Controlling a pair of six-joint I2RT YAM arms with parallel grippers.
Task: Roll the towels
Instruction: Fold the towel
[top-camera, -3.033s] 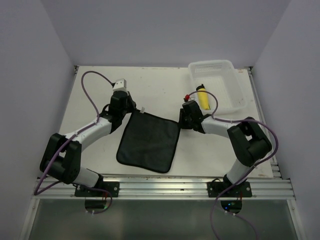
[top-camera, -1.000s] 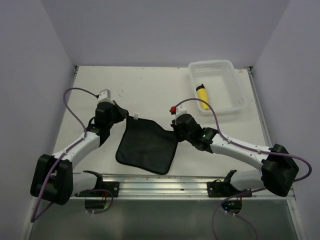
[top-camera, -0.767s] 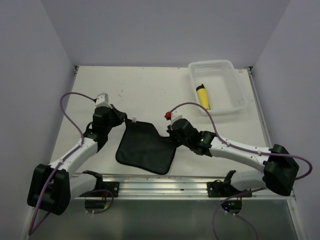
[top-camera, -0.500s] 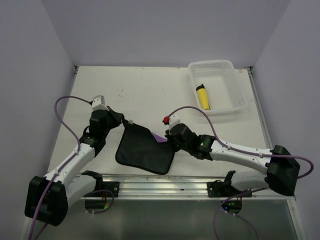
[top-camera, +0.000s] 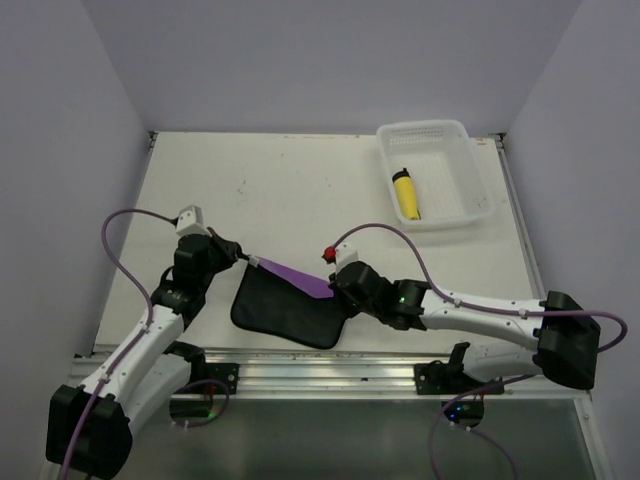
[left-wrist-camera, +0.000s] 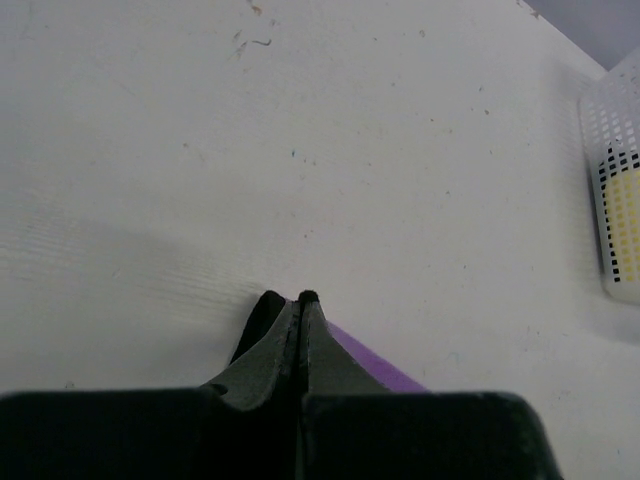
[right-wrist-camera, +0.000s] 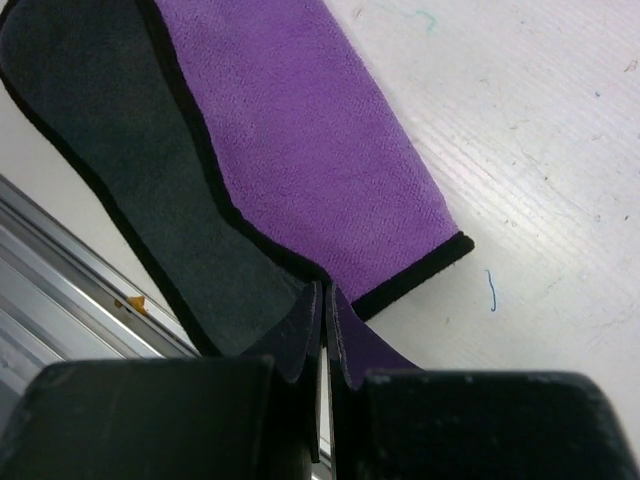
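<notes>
The purple towel (top-camera: 290, 308) lies near the table's front edge with its dark grey side up. Its far edge is lifted and folded over towards the front, which shows a purple strip (top-camera: 295, 278). My left gripper (top-camera: 243, 259) is shut on the towel's far left corner; in the left wrist view the gripper (left-wrist-camera: 293, 300) pinches dark cloth, with the purple towel (left-wrist-camera: 372, 366) showing beside it. My right gripper (top-camera: 335, 290) is shut on the far right corner. In the right wrist view the gripper (right-wrist-camera: 325, 292) grips the black edging of the purple towel (right-wrist-camera: 300, 150). The yellow towel (top-camera: 406, 194) lies rolled in the basket.
A white perforated basket (top-camera: 470, 190) stands at the back right of the table and shows in the left wrist view as the basket (left-wrist-camera: 612, 130). A metal rail (top-camera: 330, 368) runs along the front edge, just past the towel's near edge.
Both grippers have moved towards the front edge with the towel's far corners in them. The far edge has folded over the dark side and shows a purple strip.
</notes>
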